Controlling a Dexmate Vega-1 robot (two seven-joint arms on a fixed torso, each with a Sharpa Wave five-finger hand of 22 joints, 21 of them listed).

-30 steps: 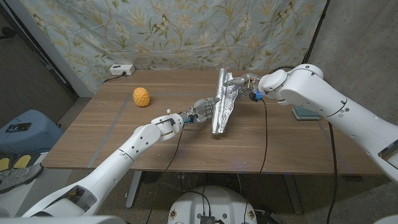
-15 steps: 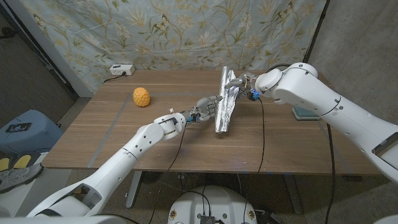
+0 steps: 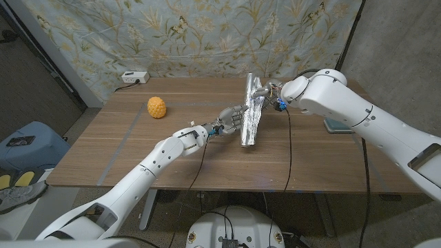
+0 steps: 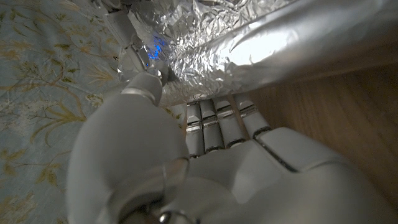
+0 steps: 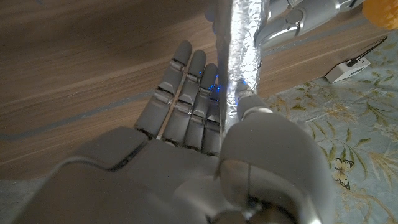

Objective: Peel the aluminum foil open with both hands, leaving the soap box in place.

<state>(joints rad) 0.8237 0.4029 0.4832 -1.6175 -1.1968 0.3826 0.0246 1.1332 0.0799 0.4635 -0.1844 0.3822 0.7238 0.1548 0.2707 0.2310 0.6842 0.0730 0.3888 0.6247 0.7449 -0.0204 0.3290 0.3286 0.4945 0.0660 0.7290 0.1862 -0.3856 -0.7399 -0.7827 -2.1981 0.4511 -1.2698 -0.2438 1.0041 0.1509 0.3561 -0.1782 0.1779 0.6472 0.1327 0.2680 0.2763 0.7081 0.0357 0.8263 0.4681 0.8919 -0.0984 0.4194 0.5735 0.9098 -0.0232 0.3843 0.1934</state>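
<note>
Foil (image 3: 249,114) stands raised on edge past table centre, toward one o'clock; my left hand (image 3: 230,118) pinches its nine o'clock side, thumb over and fingers (image 4: 219,124) under; my right hand (image 3: 262,93) clamps the far end from three o'clock, so I judge I can pull the two flaps apart; I cannot see the soap box; bare wood lies at six o'clock, room to spread; an orange knobbly ball sits well clear at ten.

Wooden table (image 3: 138,148) against a floral and butterfly-print curtain (image 3: 207,34). White power strip (image 3: 134,78) at far left table edge. Dark wall panel (image 3: 34,76) left; grey wall (image 3: 400,48) right.
</note>
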